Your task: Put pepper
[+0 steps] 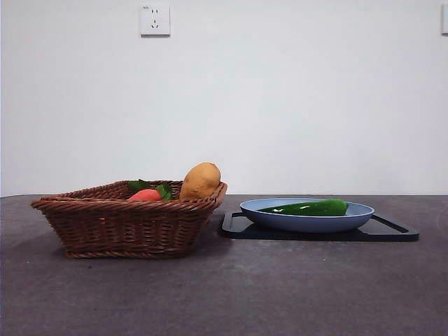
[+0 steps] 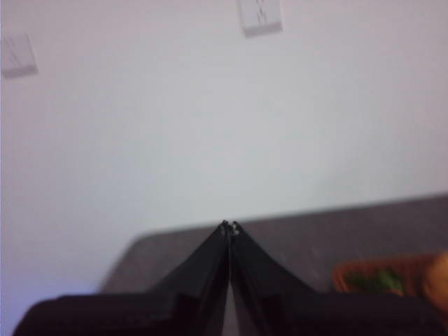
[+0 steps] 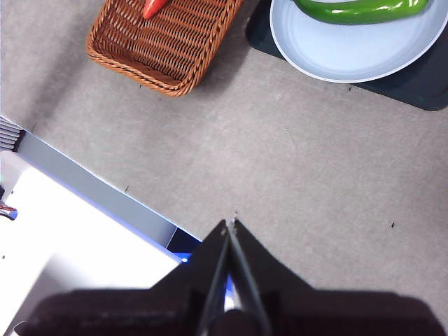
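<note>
Pepper: lies lengthwise in blue plate, rounded end away from basket; left gripper, right gripper closed, empty.

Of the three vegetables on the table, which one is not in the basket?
The pepper, long and glossy green, lies on the blue plate. The tan potato and the red-orange vegetable sit in the wicker basket.
</note>
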{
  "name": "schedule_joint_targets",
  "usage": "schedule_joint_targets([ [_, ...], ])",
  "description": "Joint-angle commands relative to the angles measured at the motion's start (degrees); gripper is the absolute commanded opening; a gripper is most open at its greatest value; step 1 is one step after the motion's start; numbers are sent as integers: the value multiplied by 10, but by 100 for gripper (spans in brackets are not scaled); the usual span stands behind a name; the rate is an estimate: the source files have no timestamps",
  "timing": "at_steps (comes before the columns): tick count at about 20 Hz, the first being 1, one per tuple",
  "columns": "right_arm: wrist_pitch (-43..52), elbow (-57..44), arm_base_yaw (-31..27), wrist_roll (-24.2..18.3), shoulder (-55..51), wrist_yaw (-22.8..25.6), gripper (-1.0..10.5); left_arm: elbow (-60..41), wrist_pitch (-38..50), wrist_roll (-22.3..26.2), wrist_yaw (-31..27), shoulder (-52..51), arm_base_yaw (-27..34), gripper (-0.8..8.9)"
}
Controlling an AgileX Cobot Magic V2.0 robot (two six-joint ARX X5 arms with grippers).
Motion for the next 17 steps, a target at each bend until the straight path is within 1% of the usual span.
schedule_joint_targets([
  [1, -8, 10, 1, 4, 4, 1, 11, -54, 7, -32, 16, -27, 2, 8],
  [4, -8, 10, 1, 4, 4, 0, 11, -121, 8, -63, 15, -56, 2, 8],
  [5, -8, 10, 1, 4, 4, 0, 11, -137, 7, -66, 15, -63, 1, 8],
  [12, -8, 10, 1, 4, 4, 1, 11, -219, 7, -68, 14, -125, 2, 8],
  [17, -8, 10, 1, 4, 4, 1, 11, -228, -19, -67, 12, -155, 2, 8],
])
